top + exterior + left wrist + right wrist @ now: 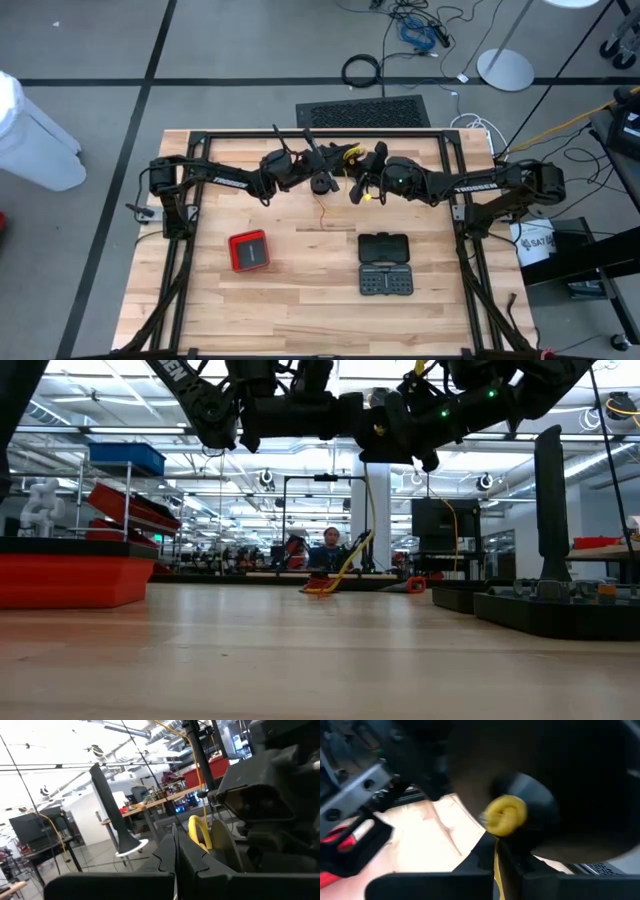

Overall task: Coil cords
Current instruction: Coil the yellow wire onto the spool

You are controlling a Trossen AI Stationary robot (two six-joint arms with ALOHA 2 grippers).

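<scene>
Both arms meet above the far middle of the table. A yellow cord is knotted just ahead of my right gripper, which is shut on a strand of it. Behind the knot is my black left gripper. A thin yellow cord hangs from my right gripper, and its lower end rests on the table. My left gripper is shut and points at a yellow loop beside the right arm. I cannot tell whether anything is between its fingers. My right gripper pinches a yellow strand between its two fingers, just short of the knot. The strand runs along the fingers, which come nearly level from the table's right. The knot is lifted clear of the table. My left gripper: I cannot tell whether it touches a cord.
A red box lies left of centre on the table. A black open case of small parts lies right of centre. A black frame runs round the table's edges. A dark mat lies beyond the far edge.
</scene>
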